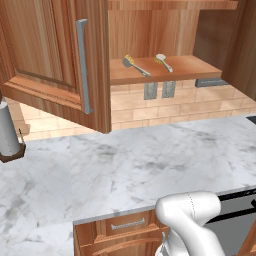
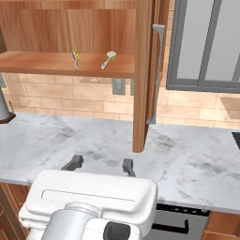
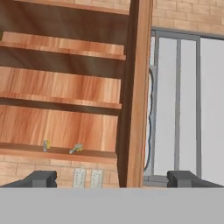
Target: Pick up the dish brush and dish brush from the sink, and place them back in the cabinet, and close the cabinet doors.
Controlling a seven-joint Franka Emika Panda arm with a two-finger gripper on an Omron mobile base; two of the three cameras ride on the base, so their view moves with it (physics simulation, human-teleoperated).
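Since both brushes, the yellow-bristled one (image 1: 134, 64) and the white-headed one (image 1: 163, 62), already lie on the cabinet's bottom shelf (image 1: 192, 67), the tool (image 2: 100, 164) hangs wide and empty above the tabletop (image 1: 130, 165), doors (image 1: 60, 55) unclosed.

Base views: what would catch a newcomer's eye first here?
The cabinet stands wide open above the marble counter, its left door swung far out. On its lowest shelf lie two brushes side by side, one with yellowish bristles and one with a white head. Below, the gripper hangs open and empty over the counter.
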